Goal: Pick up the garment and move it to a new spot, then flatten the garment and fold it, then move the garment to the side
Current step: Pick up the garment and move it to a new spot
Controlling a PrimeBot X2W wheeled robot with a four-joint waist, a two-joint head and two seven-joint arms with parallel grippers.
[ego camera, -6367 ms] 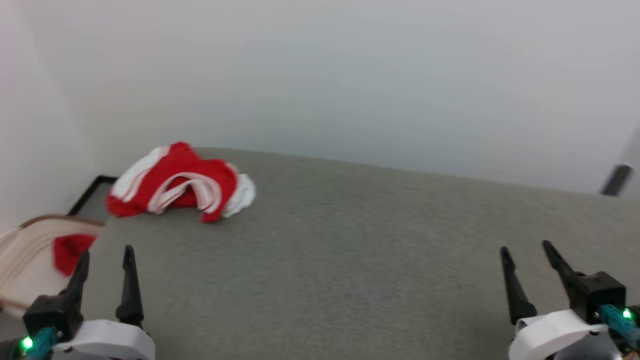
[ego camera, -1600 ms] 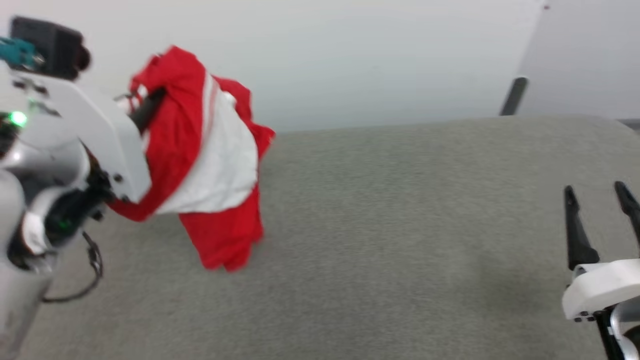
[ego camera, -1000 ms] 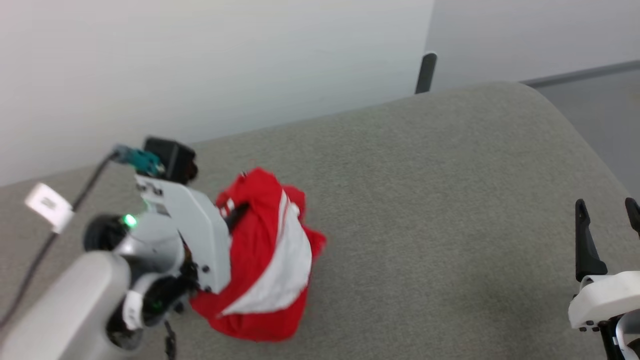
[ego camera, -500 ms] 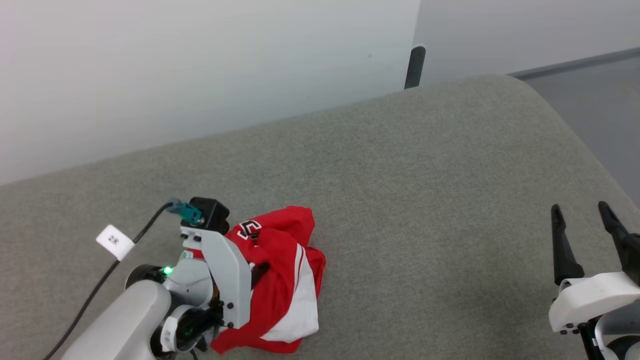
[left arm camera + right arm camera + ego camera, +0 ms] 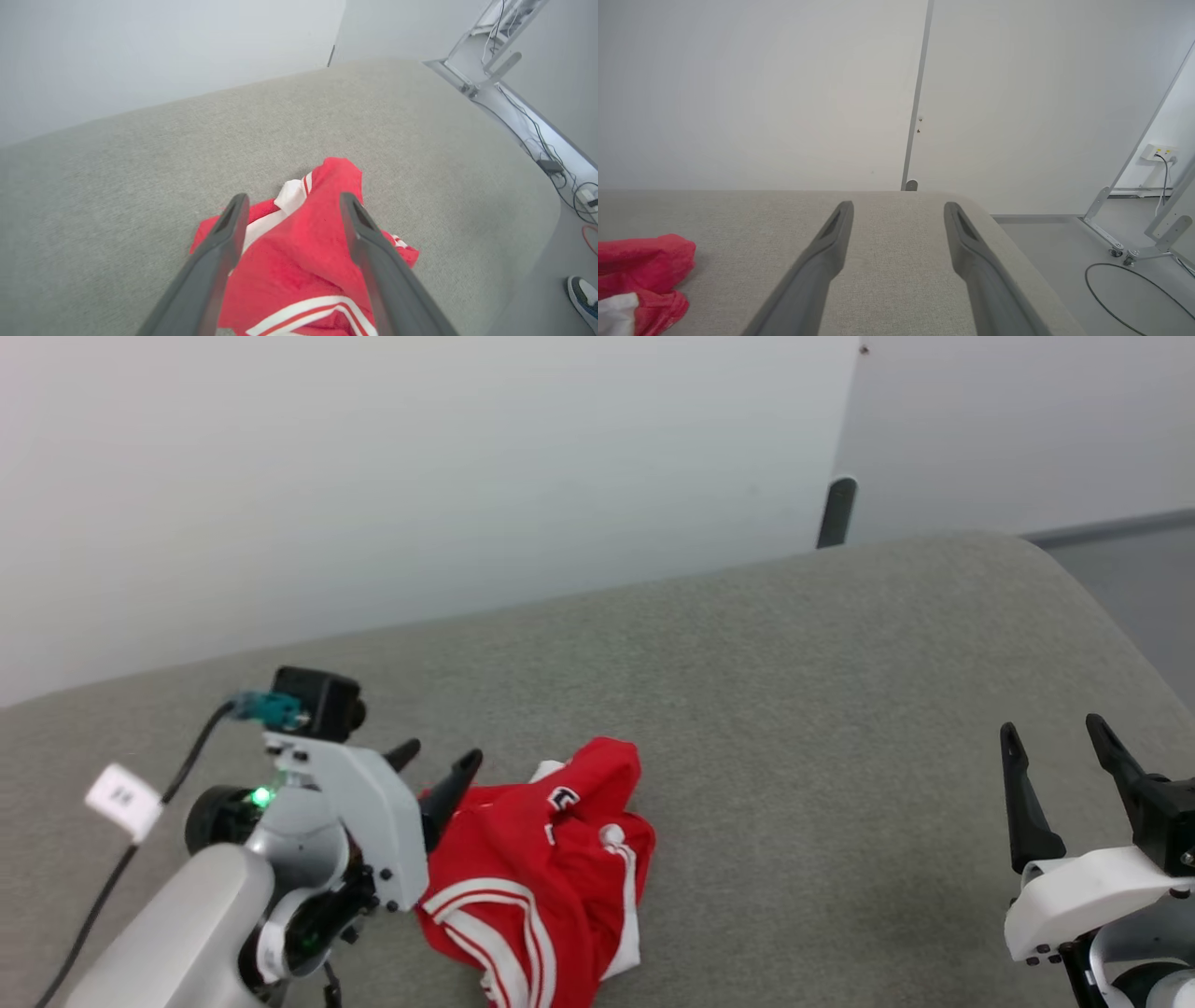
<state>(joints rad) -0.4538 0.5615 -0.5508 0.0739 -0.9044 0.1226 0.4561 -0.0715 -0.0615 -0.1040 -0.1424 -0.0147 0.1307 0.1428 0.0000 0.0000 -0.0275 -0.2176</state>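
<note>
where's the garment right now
In the head view the garment lies crumpled on the grey surface at lower left, right by the open left claw, well apart from the right claw.

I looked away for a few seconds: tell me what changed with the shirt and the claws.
The left claw lifted the shirt from the far left, carried it over, set it down in a heap and opened, letting go. The right claw stayed open and empty.
</note>
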